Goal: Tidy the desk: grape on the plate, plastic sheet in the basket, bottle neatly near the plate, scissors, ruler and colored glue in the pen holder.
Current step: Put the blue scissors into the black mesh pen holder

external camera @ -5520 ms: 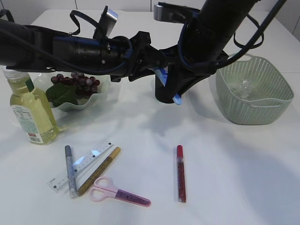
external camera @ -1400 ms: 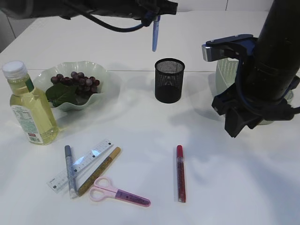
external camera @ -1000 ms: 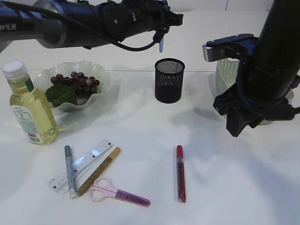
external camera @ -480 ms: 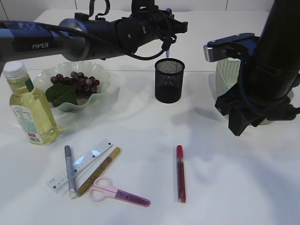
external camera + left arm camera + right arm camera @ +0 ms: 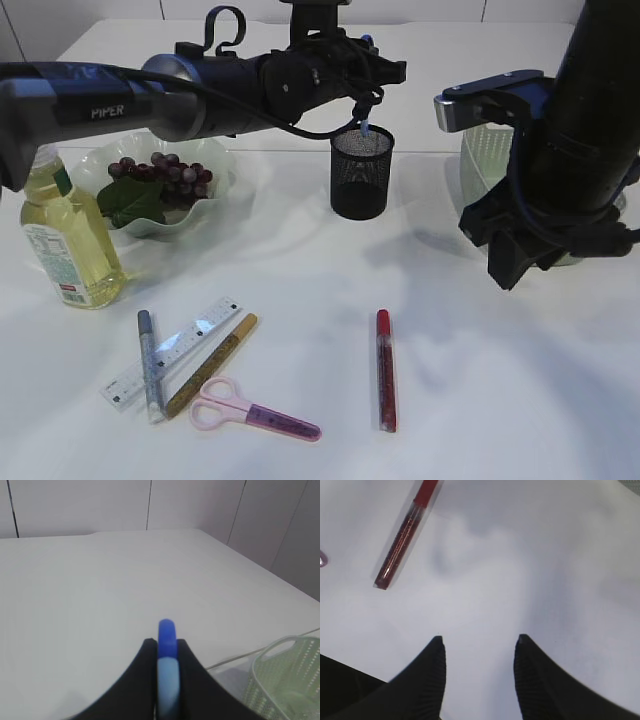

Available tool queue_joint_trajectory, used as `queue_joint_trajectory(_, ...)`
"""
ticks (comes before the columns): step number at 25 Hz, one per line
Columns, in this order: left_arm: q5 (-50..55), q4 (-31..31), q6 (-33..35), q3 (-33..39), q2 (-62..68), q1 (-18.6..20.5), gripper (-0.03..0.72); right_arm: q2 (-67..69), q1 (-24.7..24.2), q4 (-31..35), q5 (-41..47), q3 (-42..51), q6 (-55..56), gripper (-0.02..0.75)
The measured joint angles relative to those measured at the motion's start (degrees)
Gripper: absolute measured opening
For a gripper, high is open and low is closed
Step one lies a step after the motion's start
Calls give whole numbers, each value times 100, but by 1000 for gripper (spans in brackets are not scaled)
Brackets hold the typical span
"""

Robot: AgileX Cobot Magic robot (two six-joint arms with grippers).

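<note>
Left claw point(image 5: 366, 105) reaches across the exterior view from the left, pinched nearly closed on a blue glue pen point(image 5: 367, 124) whose lower end dips just inside the rim of the black mesh pen holder point(image 5: 361, 172). Right claw point(image 5: 507, 262) hangs above the white surface point(image 5: 300, 270) at the right side, empty, in front of the pale green basket point(image 5: 478, 165). To the left of the holder sits a wavy green plate point(image 5: 215, 165) carrying the dark grapes point(image 5: 165, 172) and a leaf. A bottle point(image 5: 62, 245) of yellow liquid stands upright just left of the plate. Nearer the front lie a clear ruler point(image 5: 205, 328), a silver glue pen point(image 5: 149, 360) crossing over it, a gold glue pen point(image 5: 215, 361) beside them, and pink-handled scissors point(image 5: 250, 409) touching the gold pen's lower end. A red glue pen point(image 5: 384, 368) lies alone, well apart, toward the middle front.

From the left wrist camera, the left claw point(image 5: 167, 675) shows its two dark fingers point(image 5: 142, 680) pressed against either side of the blue glue pen point(image 5: 167, 650), the rounded blue cap standing up between them. A corner of the green basket point(image 5: 280, 680) shows at the lower right.

From the right wrist camera, the right claw point(image 5: 479, 645) stands about half open with nothing between its fingertips point(image 5: 436, 655), above bare surface point(image 5: 530, 570). The red glue pen point(image 5: 406, 532) lies tilted at the upper left, apart from the claw.
</note>
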Motion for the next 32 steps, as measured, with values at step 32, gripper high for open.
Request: queue_joint_trajectory(32,457,0,0,-2,83,0,53,0,0,-2,0,0,11,365)
